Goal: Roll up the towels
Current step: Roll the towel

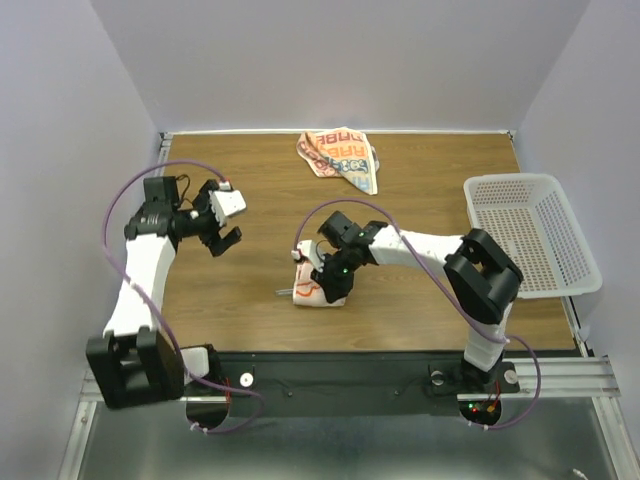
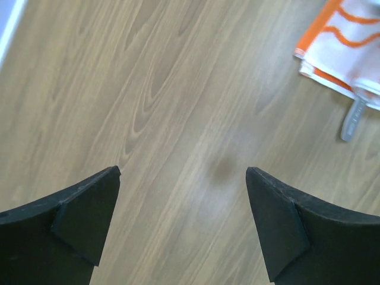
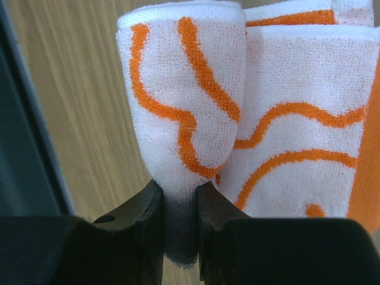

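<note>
Shows R hand (image 3: 180, 193) nearly shut, pinching a fold of near towel (image 3: 297, 119), bundled mid-table (image 1: 420, 180) twd near edge. The fold looks to run straight out from the fingers, rest of cloth lying to one side. L hand (image 2: 183, 172) spread wide, empty, over bare wood w/ that towel off to its right. Leaves 2nd towel (image 1: 340, 155) crumpled at far edge, well apart from both hands. Prob. next: finish this roll w/ R, since already on it.

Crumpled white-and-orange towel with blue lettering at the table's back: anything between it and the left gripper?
Nothing visible. Only bare brown wooden table lies between the open left gripper and the crumpled white-and-orange cloth towel.
</note>
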Tool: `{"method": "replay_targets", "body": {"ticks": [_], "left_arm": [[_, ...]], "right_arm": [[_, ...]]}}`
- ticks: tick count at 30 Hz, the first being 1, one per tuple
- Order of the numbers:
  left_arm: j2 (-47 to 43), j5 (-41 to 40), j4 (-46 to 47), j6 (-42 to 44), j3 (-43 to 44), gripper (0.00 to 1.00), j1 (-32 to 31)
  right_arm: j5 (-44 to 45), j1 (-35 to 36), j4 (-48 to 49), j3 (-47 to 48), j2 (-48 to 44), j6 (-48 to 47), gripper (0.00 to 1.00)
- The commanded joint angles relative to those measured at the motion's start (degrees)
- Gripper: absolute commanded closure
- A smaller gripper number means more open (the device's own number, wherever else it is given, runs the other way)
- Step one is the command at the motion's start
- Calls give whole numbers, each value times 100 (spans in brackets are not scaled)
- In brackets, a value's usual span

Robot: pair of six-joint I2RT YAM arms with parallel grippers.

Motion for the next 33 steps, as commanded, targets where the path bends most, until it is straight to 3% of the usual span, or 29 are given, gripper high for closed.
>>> {"method": "replay_targets", "body": {"ticks": [1, 3, 7, 10, 12, 19, 22, 27, 33], "left_arm": [[-1136, -202, 233, 765, -850, 1, -127], [-1813, -404, 48, 1450, -1466, 1, -136], [-2885, -607, -207, 1962, -2301, 1, -416], [-3475, -782, -225, 1910, -2706, 1, -1127], [-3608, -1071, -33, 1439, -2917, 1, -1944], [-2485, -1969, 891, 12, -2752, 2, -4122], [-1659, -1944, 909, -453, -2356, 11, -4677], [-858, -2013, 1268, -1155, -2004, 13, -5479], [-357, -3109, 2270, -1219, -2108, 14, -6059]], "right_arm": [[-1350, -405, -1193, 391, 734, 78, 100], [-1668, -590, -1456, 663, 929, -18, 99], [-2450, -880, -1747, 884, 1447, -194, 99], [-2654, -1047, -1914, 972, 1799, -265, 99], [-2803, -1100, -2045, 1112, 2036, -309, 99], [-3129, -1337, -2240, 1385, 2520, -221, 99], [-3199, -1434, -2266, 1473, 2590, -107, 98], [-3278, -1531, -2310, 1587, 2722, 25, 97], [-3445, -1609, -2494, 1754, 2933, 69, 96]]}}
